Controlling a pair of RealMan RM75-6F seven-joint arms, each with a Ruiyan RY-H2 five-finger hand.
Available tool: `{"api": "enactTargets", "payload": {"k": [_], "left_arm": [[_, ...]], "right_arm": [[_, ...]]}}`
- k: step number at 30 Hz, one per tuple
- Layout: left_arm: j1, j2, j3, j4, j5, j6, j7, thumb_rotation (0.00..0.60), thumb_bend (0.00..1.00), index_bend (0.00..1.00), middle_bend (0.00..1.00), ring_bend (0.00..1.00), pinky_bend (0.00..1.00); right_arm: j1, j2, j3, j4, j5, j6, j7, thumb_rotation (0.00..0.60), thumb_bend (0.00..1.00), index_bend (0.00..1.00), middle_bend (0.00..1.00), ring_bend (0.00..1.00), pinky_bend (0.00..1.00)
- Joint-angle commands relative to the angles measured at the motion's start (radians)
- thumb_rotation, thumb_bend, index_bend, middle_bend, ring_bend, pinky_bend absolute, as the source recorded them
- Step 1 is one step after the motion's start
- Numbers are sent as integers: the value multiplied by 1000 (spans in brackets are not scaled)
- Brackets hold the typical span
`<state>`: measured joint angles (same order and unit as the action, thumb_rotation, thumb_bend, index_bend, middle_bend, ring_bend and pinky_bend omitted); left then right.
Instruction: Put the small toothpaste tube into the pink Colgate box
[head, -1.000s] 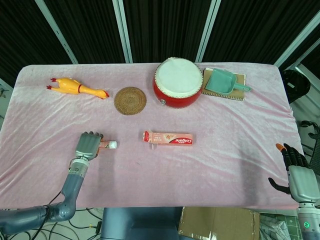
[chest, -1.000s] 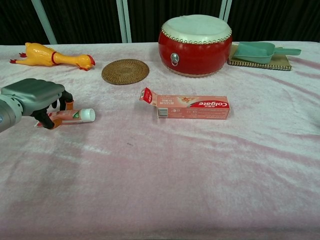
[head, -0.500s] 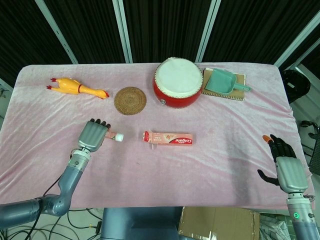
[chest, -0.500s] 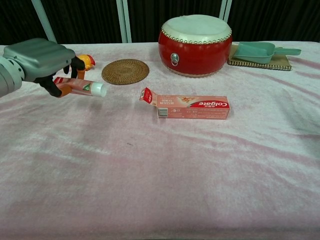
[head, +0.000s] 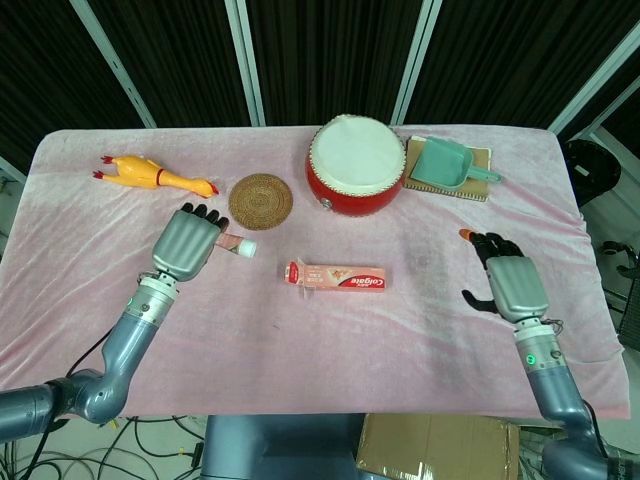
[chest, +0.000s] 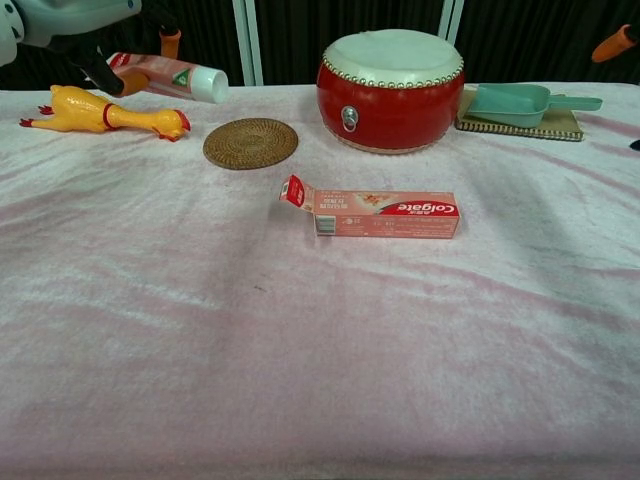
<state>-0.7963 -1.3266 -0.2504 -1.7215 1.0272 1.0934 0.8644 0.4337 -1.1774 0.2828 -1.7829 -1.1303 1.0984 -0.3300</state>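
The pink Colgate box (head: 337, 276) (chest: 383, 213) lies flat mid-table, its left end flap open. My left hand (head: 185, 244) (chest: 65, 18) holds the small toothpaste tube (head: 237, 244) (chest: 170, 76) in the air, white cap pointing right, up and to the left of the box's open end. My right hand (head: 513, 283) hovers above the cloth to the right of the box with fingers spread, holding nothing; in the chest view only an orange fingertip (chest: 611, 45) shows at the top right edge.
A red drum (head: 355, 163) stands behind the box. A round woven coaster (head: 261, 200) and a yellow rubber chicken (head: 152, 176) lie at the back left. A teal scoop (head: 449, 164) rests on a mat at the back right.
My left hand has lifted the tube off the cloth and carried it up and toward the box. My right hand has moved in from the right edge over the table.
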Motion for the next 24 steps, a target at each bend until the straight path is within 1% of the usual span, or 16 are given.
{"api": "enactTargets", "payload": {"k": [1, 8, 12, 16, 20, 24], "left_arm": [[-11, 25, -14, -27, -21, 7, 12, 600, 419, 497, 428, 339, 420], [-24, 63, -18, -55, -35, 9, 10, 600, 420, 497, 428, 339, 420], [-25, 86, -23, -62, -29, 10, -18, 600, 419, 497, 428, 339, 420], [-31, 107, -18, -54, -26, -6, -37, 600, 419, 497, 428, 339, 420], [-34, 119, -11, -46, -21, -20, -63, 600, 419, 497, 428, 339, 420], [-36, 132, -3, -40, 2, -32, -93, 600, 419, 497, 428, 339, 420]], "right_arm": [[60, -56, 0, 15, 62, -56, -81, 600, 210, 129, 144, 106, 187], [135, -171, -21, 73, 155, -88, -170, 600, 207, 129, 134, 105, 187], [160, -224, -22, 98, 185, -85, -177, 600, 198, 129, 129, 103, 188], [179, -273, -36, 126, 215, -80, -202, 600, 193, 129, 126, 102, 189], [204, -325, -38, 166, 250, -74, -226, 600, 191, 129, 124, 101, 189], [228, -375, -35, 211, 276, -68, -244, 600, 141, 129, 123, 101, 189]]}}
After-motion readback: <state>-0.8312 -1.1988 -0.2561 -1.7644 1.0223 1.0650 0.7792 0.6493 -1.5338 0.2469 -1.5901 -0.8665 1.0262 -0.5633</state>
